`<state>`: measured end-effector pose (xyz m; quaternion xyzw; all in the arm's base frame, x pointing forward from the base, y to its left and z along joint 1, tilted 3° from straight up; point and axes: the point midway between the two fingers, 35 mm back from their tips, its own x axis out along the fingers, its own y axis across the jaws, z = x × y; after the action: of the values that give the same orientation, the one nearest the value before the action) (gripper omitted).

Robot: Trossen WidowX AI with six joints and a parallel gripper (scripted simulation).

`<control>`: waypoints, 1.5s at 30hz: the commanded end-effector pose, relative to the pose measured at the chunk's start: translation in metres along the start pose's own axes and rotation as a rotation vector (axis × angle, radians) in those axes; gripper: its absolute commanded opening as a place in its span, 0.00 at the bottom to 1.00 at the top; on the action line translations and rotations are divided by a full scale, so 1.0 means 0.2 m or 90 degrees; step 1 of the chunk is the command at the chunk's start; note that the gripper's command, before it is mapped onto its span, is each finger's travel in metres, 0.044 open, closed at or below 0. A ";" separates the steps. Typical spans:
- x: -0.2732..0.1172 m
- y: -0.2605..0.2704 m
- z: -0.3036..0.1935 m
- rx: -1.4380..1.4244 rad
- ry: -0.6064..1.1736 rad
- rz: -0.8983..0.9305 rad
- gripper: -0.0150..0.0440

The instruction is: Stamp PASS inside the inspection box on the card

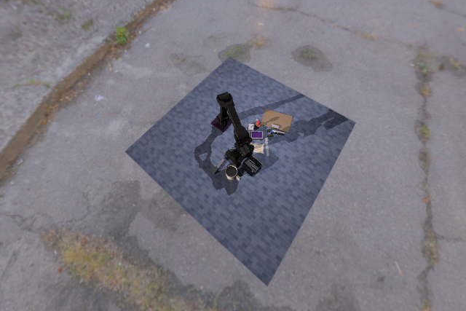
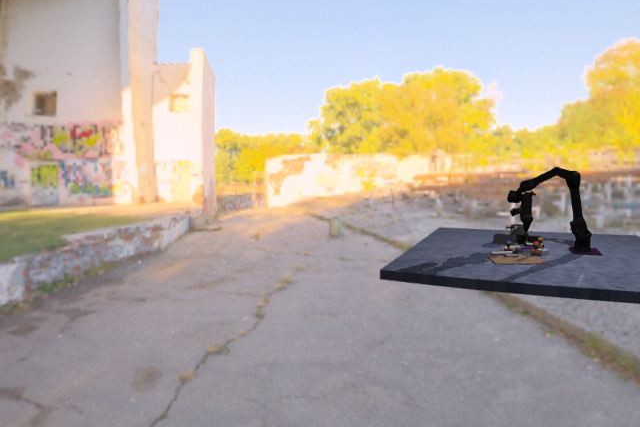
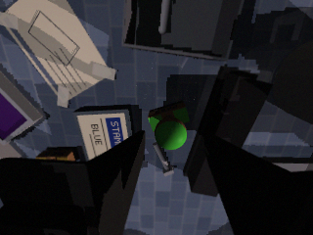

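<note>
Hand position: above the tabletop, pointing down, with its two dark fingers standing about half open and nothing between them. From the wrist view, a stamp with a round green knob sits directly below the gap between the fingers, upright on the tabletop and untouched by either finger. A small grey stick lies just beside the knob. To the left of the stamp lies a white box with a blue label. A pale card with an outlined rectangle lies at the upper left, and a pad with a purple face is at the far left edge. A dark open tray sits at the top. From the top view, a round cup stands near the arm's wrist, and a brown board lies well apart beyond the purple pad.
</note>
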<state>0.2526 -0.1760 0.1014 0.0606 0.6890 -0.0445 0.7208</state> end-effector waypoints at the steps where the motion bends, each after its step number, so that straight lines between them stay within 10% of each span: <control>1: 0.04 0.01 -0.01 -0.002 0.003 0.005 0.62; 30: 0.24 0.01 -0.03 -0.002 0.003 0.005 0.62; 45: 0.22 0.00 -0.02 -0.001 0.002 0.001 0.45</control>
<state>0.2507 -0.1737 0.0562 0.0608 0.6903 -0.0432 0.7197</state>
